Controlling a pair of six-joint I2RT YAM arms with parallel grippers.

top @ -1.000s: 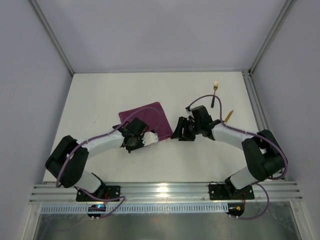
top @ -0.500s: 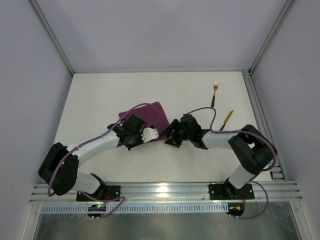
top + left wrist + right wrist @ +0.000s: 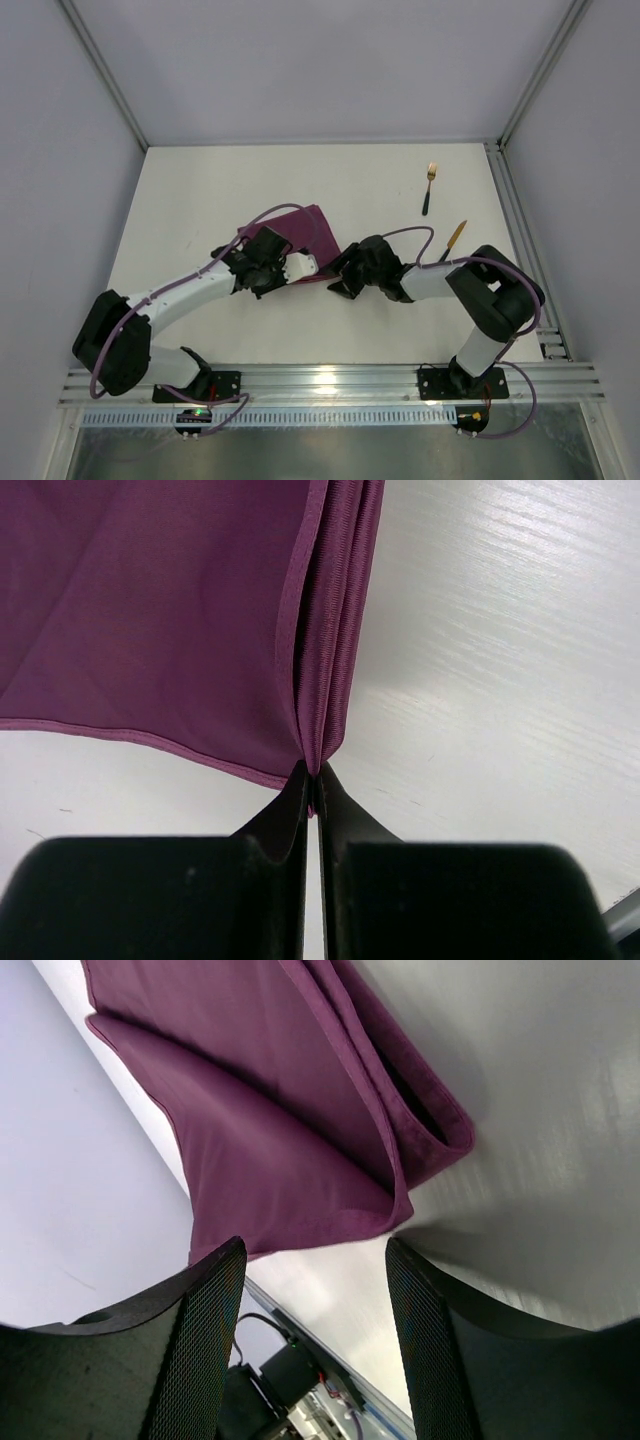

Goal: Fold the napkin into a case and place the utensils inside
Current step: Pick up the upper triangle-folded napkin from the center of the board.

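The magenta-purple napkin lies folded on the white table, partly hidden by both grippers. My left gripper is shut on its near corner; the left wrist view shows the cloth pinched between the fingertips. My right gripper is open at the napkin's right edge; in the right wrist view the cloth lies just ahead of the fingers, apart from them. The gold fork and the gold-bladed knife lie at the far right.
The table is walled at the back and sides. An aluminium rail runs along the near edge by the arm bases. A side rail borders the table on the right, close to the knife.
My left gripper has moved up slightly with the napkin corner. My right gripper has turned and shifted slightly left at the napkin's right edge.
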